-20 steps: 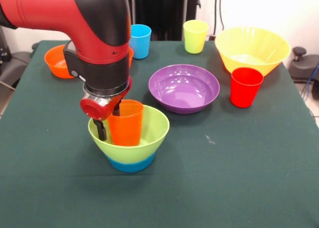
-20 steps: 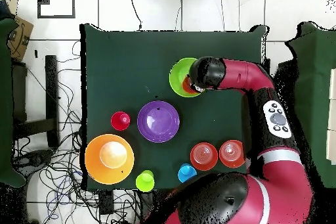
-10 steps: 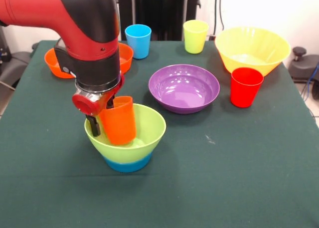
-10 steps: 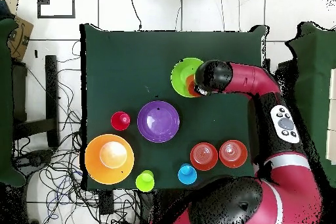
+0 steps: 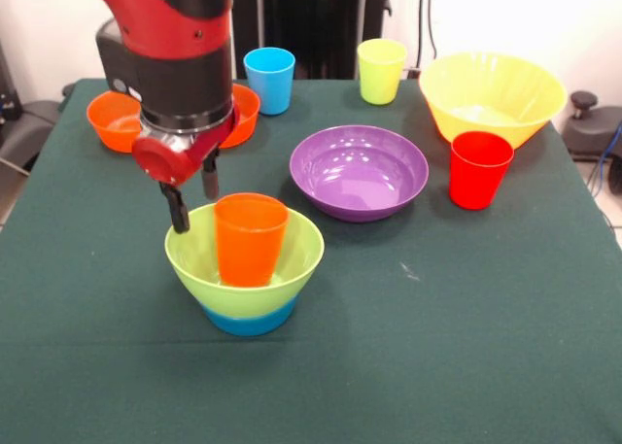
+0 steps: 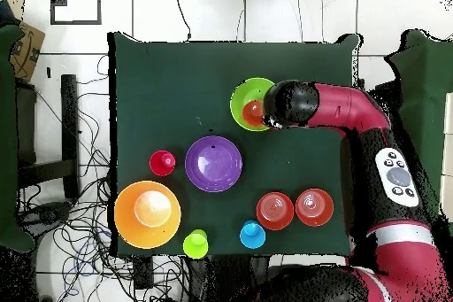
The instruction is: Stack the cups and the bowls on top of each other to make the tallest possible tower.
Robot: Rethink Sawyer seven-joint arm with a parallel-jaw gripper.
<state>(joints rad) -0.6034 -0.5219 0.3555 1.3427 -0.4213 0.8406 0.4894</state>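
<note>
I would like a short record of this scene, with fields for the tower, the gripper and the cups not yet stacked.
tower: lime green bowl on small blue bowl, orange cup upright inside
gripper: open, empty, above the bowl's rim beside the cup
loose cups: light blue cup, yellow-green cup, red cup

One camera stands low across the table (image 5: 466, 347), facing the arm (image 5: 175, 36), quite near. The other looks straight down from high. Only the latter shows the whole table (image 6: 159, 77).
</note>
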